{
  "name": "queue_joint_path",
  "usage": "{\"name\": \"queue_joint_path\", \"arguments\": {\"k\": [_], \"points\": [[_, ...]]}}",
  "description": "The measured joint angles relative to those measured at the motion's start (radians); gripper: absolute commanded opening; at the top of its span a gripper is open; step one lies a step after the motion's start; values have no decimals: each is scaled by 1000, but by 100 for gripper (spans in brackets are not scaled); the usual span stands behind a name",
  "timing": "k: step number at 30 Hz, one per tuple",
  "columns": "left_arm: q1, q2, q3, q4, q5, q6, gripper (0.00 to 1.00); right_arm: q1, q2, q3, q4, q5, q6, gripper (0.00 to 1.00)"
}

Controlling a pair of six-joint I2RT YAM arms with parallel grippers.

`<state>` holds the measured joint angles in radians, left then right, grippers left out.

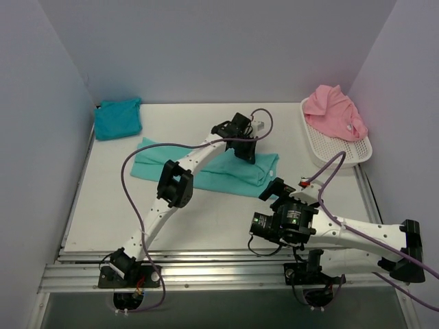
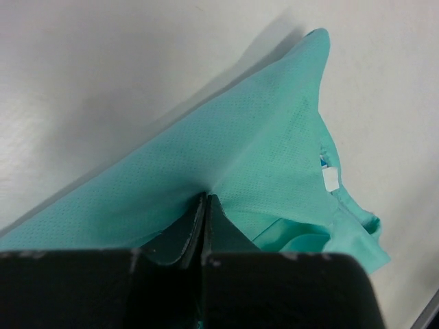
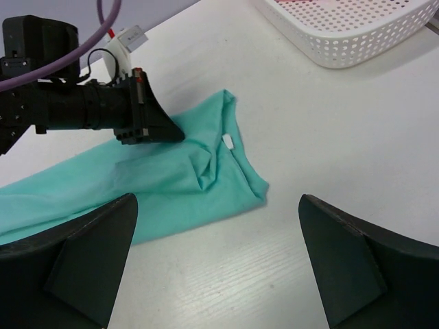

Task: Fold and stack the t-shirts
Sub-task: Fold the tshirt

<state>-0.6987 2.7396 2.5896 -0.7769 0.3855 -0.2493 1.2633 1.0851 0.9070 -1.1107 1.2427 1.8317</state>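
The sea-green t-shirt (image 1: 219, 175) lies as a long folded band across the middle of the table. My left gripper (image 1: 245, 152) is shut on its cloth near the collar end, which pulls up into a ridge at the jaws (image 2: 206, 199); the white neck tag (image 2: 330, 179) shows beside them. The right wrist view shows the left gripper (image 3: 175, 135) on the sea-green shirt (image 3: 171, 188). My right gripper (image 1: 273, 190) is open and empty, above the bare table just in front of that shirt's right end (image 3: 219, 267). The turquoise-blue shirt (image 1: 118, 118) lies folded at the far left. The pink shirt (image 1: 335, 113) lies crumpled in the basket.
The white mesh basket (image 1: 343, 153) stands at the far right edge of the table; it also shows in the right wrist view (image 3: 343, 38). Walls close the table on the left, back and right. A purple cable loops over each arm.
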Motion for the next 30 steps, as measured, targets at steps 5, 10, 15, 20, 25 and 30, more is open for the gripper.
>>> {"name": "queue_joint_path", "arguments": {"k": [5,10,15,20,25,30], "points": [[109,72,117,8,5,-61,2,-2,-17,-7,2,0,-11,100],[253,86,117,56,16,-156,2,-2,-76,-26,6,0,-35,100],[374,113,135,146,21,-238,2,-6,-112,-28,27,0,-75,100],[419,122,135,288,-10,-288,21,-7,-95,-29,45,0,-90,100],[426,121,140,449,-42,-317,94,-7,-69,-43,76,-1,-106,100],[427,39,120,490,-74,-303,94,-7,-34,-47,140,0,-160,100]]}}
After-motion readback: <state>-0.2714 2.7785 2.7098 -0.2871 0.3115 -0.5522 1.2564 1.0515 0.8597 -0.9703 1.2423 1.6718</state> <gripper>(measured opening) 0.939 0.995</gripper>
